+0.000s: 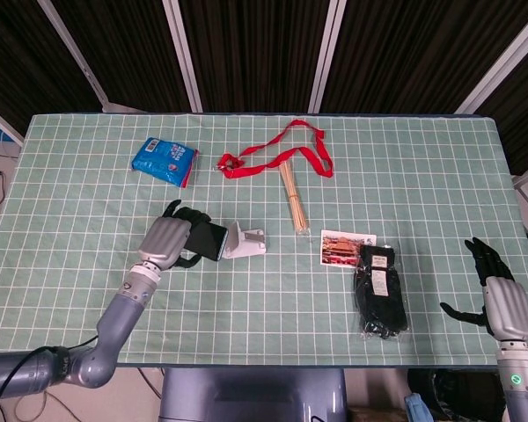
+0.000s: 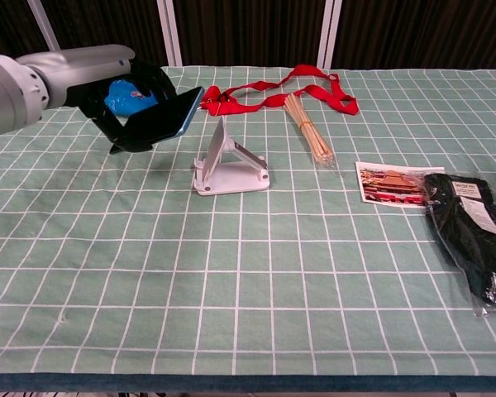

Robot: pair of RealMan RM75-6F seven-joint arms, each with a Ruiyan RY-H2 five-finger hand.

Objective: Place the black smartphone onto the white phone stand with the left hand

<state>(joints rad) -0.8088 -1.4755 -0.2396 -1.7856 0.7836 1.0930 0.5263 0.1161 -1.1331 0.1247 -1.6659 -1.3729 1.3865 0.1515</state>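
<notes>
My left hand [image 1: 167,241] [image 2: 99,74] grips the black smartphone [image 1: 208,241] [image 2: 159,121] and holds it in the air, tilted, just left of the white phone stand [image 1: 243,241] [image 2: 229,161]. The phone's right edge is close to the stand's upright plate, and I cannot tell whether they touch. The stand sits on the green checked cloth near the table's middle with nothing on it. My right hand [image 1: 499,290] hovers open at the table's right front corner, fingers spread, holding nothing; the chest view does not show it.
A blue snack packet [image 1: 165,160] [image 2: 122,97] lies behind my left hand. A red lanyard [image 1: 282,151] [image 2: 273,91] and wooden sticks [image 1: 292,198] [image 2: 309,138] lie behind the stand. A postcard [image 1: 347,247] [image 2: 392,184] and a black bagged item [image 1: 379,291] [image 2: 473,236] lie to the right.
</notes>
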